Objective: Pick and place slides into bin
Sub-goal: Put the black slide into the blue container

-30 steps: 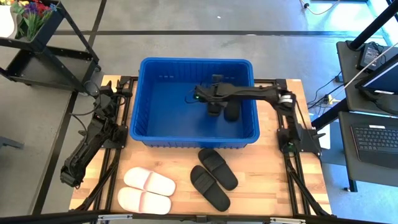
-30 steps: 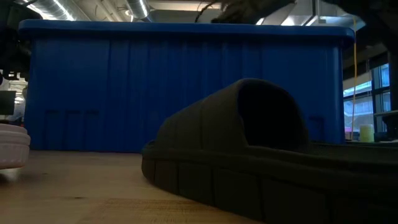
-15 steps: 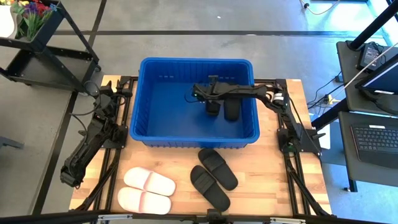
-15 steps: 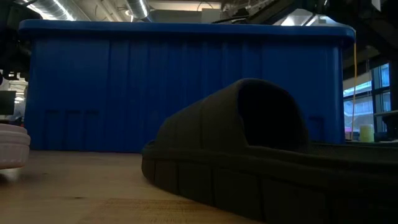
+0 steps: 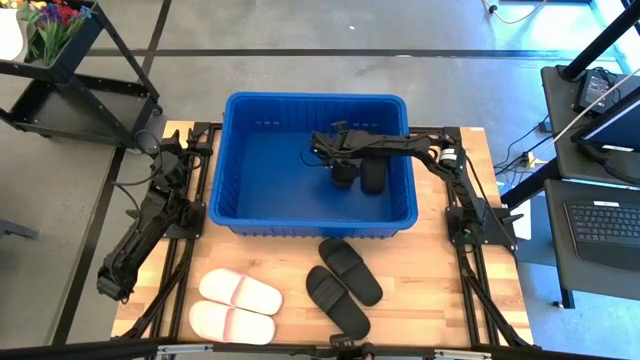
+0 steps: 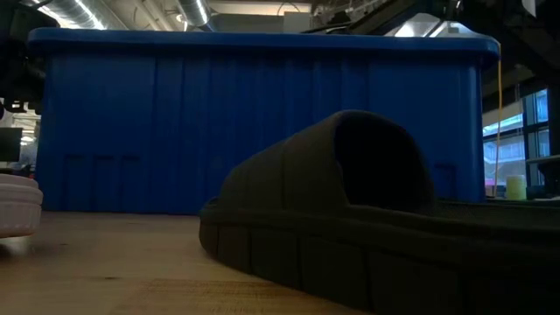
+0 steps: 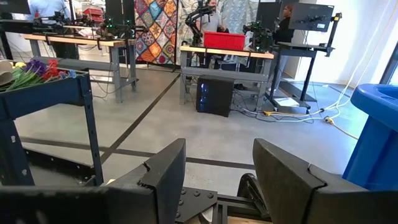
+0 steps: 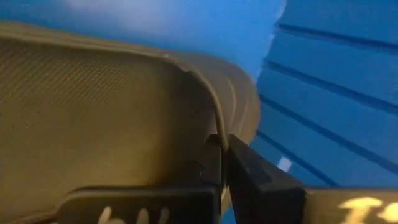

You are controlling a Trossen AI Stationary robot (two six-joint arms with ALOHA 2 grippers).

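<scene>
My right gripper [image 5: 338, 160] reaches into the blue bin [image 5: 230, 150] and is shut on a black slide [image 5: 345, 175]. A second black slide [image 5: 372, 177] lies on the bin floor right beside it. Two more black slides [image 5: 350, 271] [image 5: 337, 301] and two pale slides [image 5: 240, 292] [image 5: 230, 322] lie flat on the table in front of the bin. My left gripper [image 7: 217, 165] is open and holds nothing. It waits folded back at the table's left edge [image 5: 175, 152]. My right gripper pinches the rim of the slide's sole [image 8: 214, 127] between its two fingers [image 8: 249, 171]. It comes slanting down from the table's right side. The slide is inside the bin beside the other black slide. Whether it rests on the bin floor I cannot tell.
The bin's tall ribbed wall [image 6: 175, 122] fills the low view behind a black slide [image 6: 350, 201]. Dark arm frames run along both table sides. A cart with flowers [image 5: 60, 40] stands off the table at the far left, and desks with a keyboard [image 5: 605, 220] stand at the right.
My right gripper has sunk a little deeper into the bin with the black slide and has rolled at the wrist. It stays shut on the slide.
</scene>
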